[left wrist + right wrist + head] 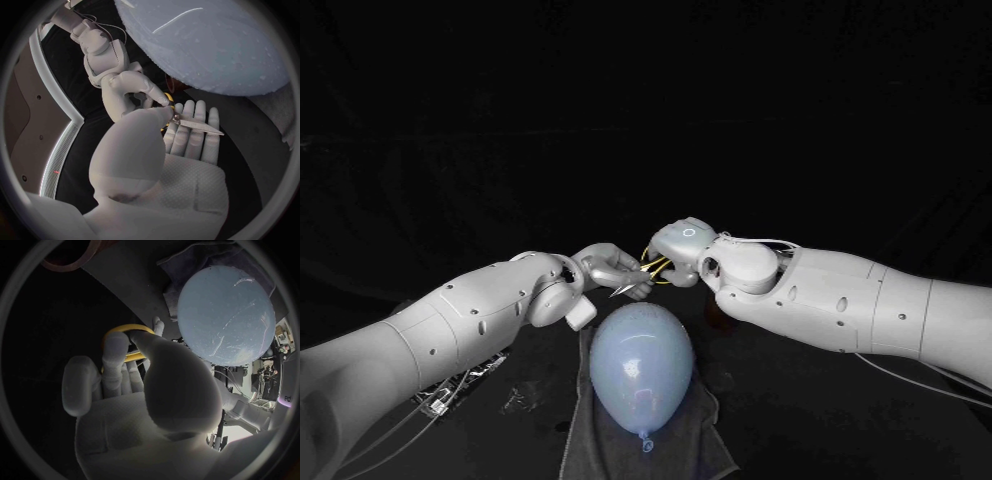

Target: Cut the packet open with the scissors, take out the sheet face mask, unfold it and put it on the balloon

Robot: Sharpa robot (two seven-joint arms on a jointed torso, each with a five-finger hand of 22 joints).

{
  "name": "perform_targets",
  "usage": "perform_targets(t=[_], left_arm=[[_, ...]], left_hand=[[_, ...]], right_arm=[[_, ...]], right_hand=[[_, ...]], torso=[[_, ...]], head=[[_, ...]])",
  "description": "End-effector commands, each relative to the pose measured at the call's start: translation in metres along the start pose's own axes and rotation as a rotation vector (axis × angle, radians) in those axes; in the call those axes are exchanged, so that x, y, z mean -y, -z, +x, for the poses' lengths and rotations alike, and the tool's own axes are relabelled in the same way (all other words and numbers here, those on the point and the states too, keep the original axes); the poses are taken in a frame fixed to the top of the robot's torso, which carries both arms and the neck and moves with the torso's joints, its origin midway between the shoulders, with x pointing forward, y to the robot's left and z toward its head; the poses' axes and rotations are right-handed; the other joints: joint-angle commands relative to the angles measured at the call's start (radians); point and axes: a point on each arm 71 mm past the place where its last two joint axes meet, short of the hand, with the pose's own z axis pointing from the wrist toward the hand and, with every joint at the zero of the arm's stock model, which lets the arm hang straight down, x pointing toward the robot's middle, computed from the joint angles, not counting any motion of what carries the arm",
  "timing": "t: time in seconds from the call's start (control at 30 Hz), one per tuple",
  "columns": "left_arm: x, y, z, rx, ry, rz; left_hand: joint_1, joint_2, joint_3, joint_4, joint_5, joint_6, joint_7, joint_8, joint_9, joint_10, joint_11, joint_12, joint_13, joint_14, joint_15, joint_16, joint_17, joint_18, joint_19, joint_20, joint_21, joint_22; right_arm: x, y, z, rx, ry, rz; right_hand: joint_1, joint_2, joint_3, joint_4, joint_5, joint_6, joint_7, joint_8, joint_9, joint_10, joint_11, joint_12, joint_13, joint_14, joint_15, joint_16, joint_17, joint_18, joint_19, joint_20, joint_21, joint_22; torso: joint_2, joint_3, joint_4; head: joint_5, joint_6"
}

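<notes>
The right hand (134, 405) grips the yellow-handled steel scissors (199, 126) through their loops; the left hand (184, 160) lies flat-fingered beneath the blades, its hold unclear.

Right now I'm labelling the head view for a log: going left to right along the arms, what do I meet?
In order: left arm → left hand → scissors → right hand → right arm. The balloon sits below where the hands meet, so it is left out.
</notes>
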Motion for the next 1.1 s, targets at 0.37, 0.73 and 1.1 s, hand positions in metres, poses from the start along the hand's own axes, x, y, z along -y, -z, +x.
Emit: perform_targets(t=[0.37,0.73,1.1], left_arm=[[0.021,-0.001,0.010,-0.084,0.002,0.054],[0.041,0.001,0.018,-0.140,-0.019,0.088],[0.059,0.004,0.028,-0.207,-0.018,0.115]], left_hand=[[-0.015,0.007,0.014,-0.016,0.003,-0.002,0.004,0.009,0.009,0.012,0.000,-0.001,0.000,0.009,-0.003,-0.004,0.005,0.015,0.044,-0.001,0.013,0.007],[-0.016,0.007,0.015,-0.017,0.003,-0.002,0.004,0.010,0.010,0.013,0.000,-0.001,0.000,0.009,-0.003,-0.004,0.005,0.015,0.046,-0.001,0.014,0.007],[-0.018,0.007,0.016,-0.018,0.003,-0.001,0.004,0.010,0.010,0.013,0.000,-0.001,0.000,0.010,-0.003,-0.003,0.006,0.015,0.047,-0.001,0.014,0.007]], right_arm=[[-0.003,-0.009,0.007,-0.052,0.033,0.000],[-0.009,-0.016,0.016,-0.112,0.055,-0.004],[-0.010,-0.017,0.017,-0.101,0.050,-0.015]], right_hand=[[-0.003,0.049,0.039,0.015,-0.005,0.049,0.015,0.029,0.018,0.084,0.008,0.020,0.004,0.007,0.016,0.022,0.021,0.000,0.009,0.011,0.017,0.041],[-0.013,0.081,0.049,0.023,-0.005,0.077,0.021,0.056,0.039,0.169,0.012,0.032,0.005,0.018,0.018,0.074,0.074,-0.010,0.035,0.023,0.058,0.086],[-0.022,0.090,0.042,0.024,-0.006,0.067,0.014,0.068,0.057,0.269,-0.008,0.041,0.009,0.029,0.002,0.136,0.140,-0.017,0.052,0.013,0.088,0.119]], torso=[[0.000,0.0007,-0.0002],[-0.002,0.0013,0.0009],[-0.001,0.0027,-0.0002]], head=[[-0.001,-0.006],[-0.001,-0.008],[0.001,-0.014]])
